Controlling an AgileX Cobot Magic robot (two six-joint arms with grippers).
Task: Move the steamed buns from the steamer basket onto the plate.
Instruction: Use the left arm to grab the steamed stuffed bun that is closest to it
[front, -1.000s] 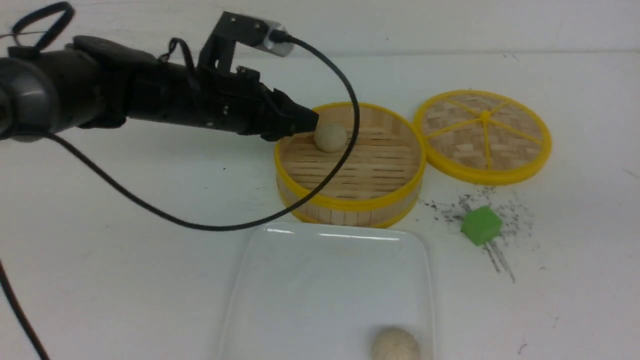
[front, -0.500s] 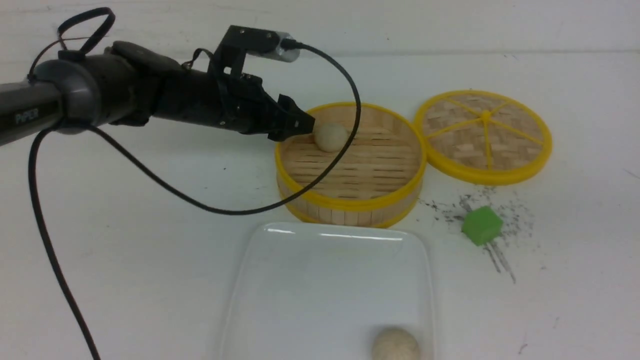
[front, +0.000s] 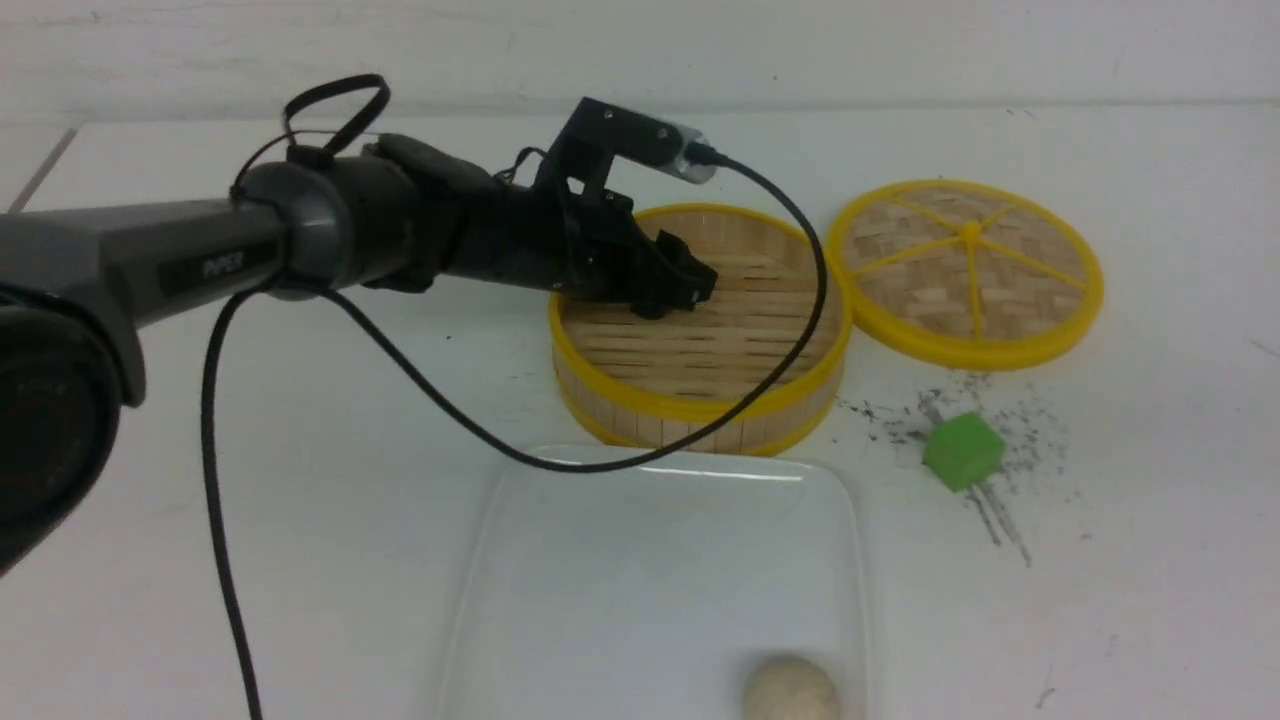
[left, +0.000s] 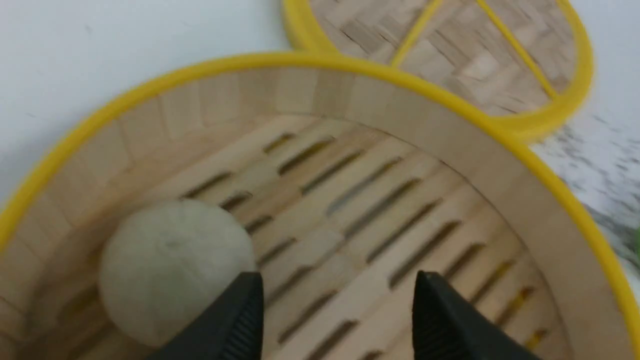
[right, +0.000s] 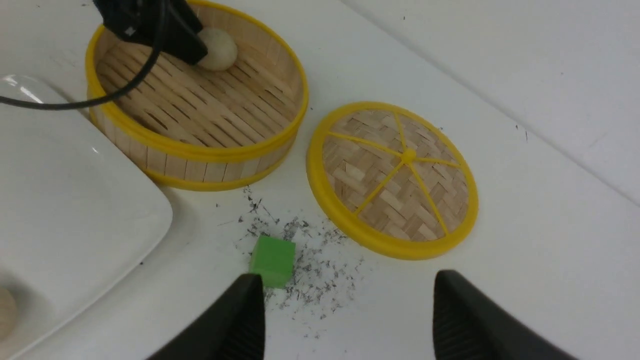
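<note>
Across the front view, the left gripper (front: 675, 285) sat inside the steamer basket (front: 700, 405), near its 11 o'clock wall, hiding whatever lay beneath it. The white plate (front: 620, 560) lay just beside the basket at its 6 o'clock, with one steamed bun (front: 790, 690) near the plate's 5 o'clock corner. The woven lid (front: 965, 270) lay at the basket's 2 o'clock and the green cube (front: 962, 450) at its 4 o'clock.

Left wrist view: the pincer was spread wide with nothing between its fingers. The second bun (left: 170, 260) rested inside the basket near the wall, outside the gap, at the outer side of one fingertip (left: 235, 320). Contact could not be confirmed.

Right wrist view: the right gripper (right: 345, 320) was spread and empty high above the tabletop (right: 525, 260), well apart from the cube and the basket.
</note>
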